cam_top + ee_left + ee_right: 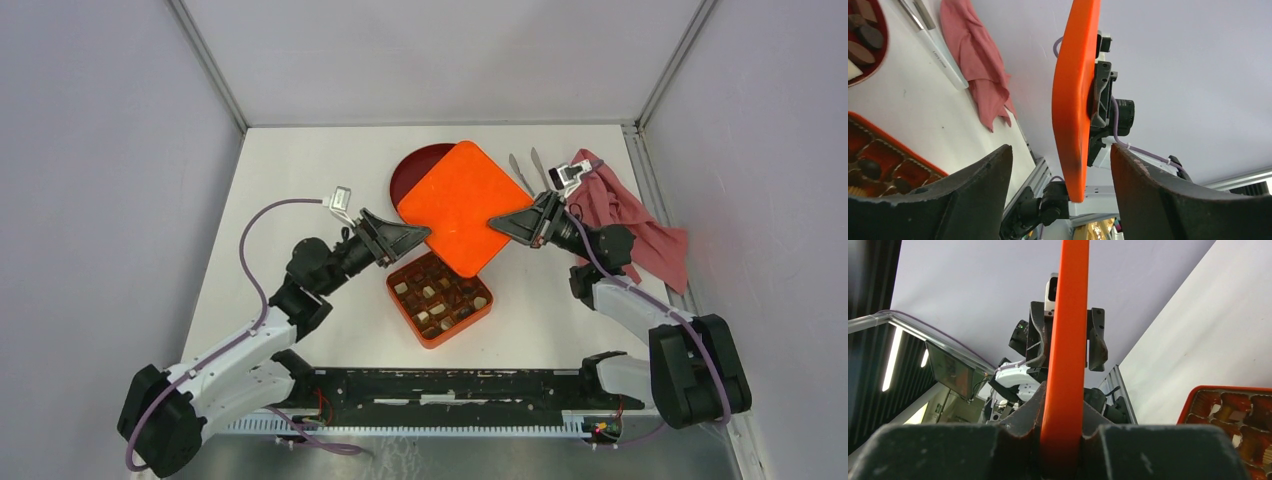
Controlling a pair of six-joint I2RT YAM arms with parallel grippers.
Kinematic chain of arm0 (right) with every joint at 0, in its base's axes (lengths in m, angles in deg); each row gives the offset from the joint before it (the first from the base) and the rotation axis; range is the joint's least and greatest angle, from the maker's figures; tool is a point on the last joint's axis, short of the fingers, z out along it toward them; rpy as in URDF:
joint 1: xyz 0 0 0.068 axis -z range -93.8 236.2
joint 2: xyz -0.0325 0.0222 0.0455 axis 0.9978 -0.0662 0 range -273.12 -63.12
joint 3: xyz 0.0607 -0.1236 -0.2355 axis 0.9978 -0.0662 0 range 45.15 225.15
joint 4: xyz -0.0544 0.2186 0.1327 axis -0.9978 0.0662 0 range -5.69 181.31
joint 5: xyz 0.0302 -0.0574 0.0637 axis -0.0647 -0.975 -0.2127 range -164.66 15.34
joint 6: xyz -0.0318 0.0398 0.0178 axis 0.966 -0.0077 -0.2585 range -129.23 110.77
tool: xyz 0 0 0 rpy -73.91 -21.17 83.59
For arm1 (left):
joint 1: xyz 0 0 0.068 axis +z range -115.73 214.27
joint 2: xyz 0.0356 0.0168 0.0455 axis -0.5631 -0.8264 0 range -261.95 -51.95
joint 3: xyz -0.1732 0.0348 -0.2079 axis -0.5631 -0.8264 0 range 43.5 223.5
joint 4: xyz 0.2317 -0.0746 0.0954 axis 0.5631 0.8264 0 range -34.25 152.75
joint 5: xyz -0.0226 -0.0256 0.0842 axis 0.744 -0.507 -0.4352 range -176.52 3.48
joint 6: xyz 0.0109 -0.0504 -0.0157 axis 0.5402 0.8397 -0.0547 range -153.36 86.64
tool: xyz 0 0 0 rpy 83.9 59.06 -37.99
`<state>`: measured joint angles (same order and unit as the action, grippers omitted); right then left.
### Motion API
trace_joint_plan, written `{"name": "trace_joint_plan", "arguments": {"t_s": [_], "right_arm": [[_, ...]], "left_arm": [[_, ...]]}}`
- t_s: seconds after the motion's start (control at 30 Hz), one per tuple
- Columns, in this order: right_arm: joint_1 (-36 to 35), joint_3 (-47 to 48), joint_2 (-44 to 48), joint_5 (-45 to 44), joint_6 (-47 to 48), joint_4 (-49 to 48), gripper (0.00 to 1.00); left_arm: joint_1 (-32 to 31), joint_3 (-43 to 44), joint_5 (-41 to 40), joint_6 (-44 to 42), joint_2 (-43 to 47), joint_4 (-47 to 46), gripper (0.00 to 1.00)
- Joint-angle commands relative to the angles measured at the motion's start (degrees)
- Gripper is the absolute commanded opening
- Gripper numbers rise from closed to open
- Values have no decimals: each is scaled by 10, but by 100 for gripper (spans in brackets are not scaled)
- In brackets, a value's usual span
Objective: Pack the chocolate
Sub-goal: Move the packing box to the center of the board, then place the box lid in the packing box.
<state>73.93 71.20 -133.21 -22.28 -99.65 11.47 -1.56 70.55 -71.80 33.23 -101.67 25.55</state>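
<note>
A flat orange lid (460, 205) hangs tilted above the table, and my right gripper (494, 224) is shut on its right edge. In the right wrist view the lid (1068, 340) is pinched between the jaws of this gripper (1063, 440). My left gripper (428, 238) is open. Its fingers straddle the edge of the lid (1075, 100) on the left without touching it. Below the lid sits the orange box (425, 338), with chocolate (438, 308) in its compartments. More dark chocolate (860, 50) lies on the red plate (408, 172), which the lid half hides.
A pink cloth (640, 215) lies crumpled at the back right. Two knives (530, 170) rest beside it. The box stands in the front middle of the table, and grey walls enclose the white table.
</note>
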Motion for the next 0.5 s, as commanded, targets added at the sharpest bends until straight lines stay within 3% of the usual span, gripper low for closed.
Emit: {"name": "trace_joint_plan", "arguments": {"t_s": [0.0,0.1,0.2,0.23,0.37,0.47], "right_arm": [[-18,21,4,-20,-9,-46,7],[-27,14,10,-18,14,-26,9],[-29,10,15,-12,26,-22,17],[-29,13,16,-6,31,-22,27],[-23,51,18,61,139,33,72],[-16,105,27,140,354,228,85]], "left_arm": [[-31,48,-28,19,-41,-84,72],[-48,71,-40,13,-66,-80,56],[-56,79,-39,4,-78,-76,17],[-57,78,-38,-1,-76,-72,5],[-55,71,-46,-43,-33,-12,2],[-43,81,-32,-78,20,70,2]]}}
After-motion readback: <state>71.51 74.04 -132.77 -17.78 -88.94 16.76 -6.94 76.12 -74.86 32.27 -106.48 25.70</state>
